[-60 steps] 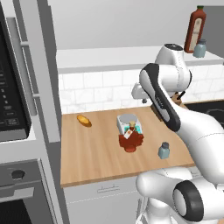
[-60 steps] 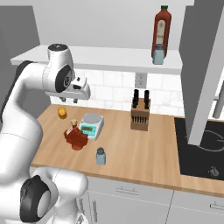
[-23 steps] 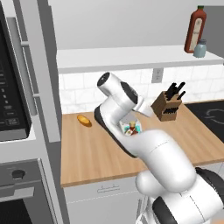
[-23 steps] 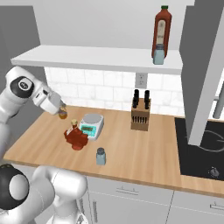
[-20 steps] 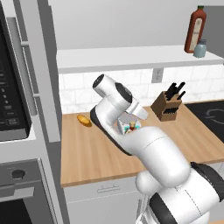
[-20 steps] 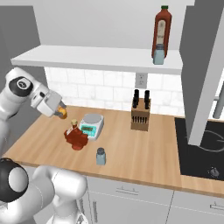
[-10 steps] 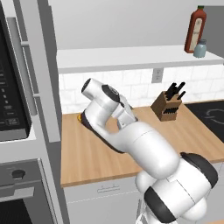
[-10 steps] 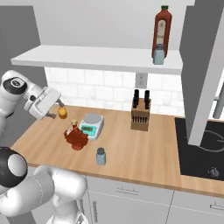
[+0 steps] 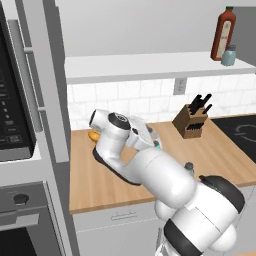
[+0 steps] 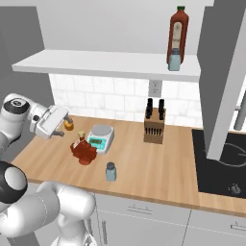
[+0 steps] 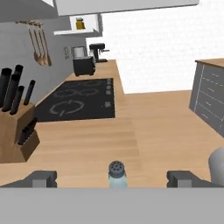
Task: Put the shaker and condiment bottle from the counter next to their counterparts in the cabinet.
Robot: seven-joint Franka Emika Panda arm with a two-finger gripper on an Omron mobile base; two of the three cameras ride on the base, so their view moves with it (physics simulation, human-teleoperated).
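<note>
The shaker stands on the counter near its front edge; in the hand view the shaker sits low and centred, some way ahead. The dark red condiment bottle stands left of it by a scale. My gripper hovers open and empty over the counter's left end, well left of both; its fingertips stand wide apart. Up on the cabinet shelf stand the counterparts: a tall red-brown bottle and a small shaker. My arm hides the middle of the counter in the left base view.
A kitchen scale sits behind the condiment bottle. A knife block stands by the back wall and at the left in the hand view. A small orange item lies close to the gripper. The black cooktop lies right.
The arm has swung further left and lower over the counter's left end. The gripper stayed open. The shaker and bottles have not moved.
</note>
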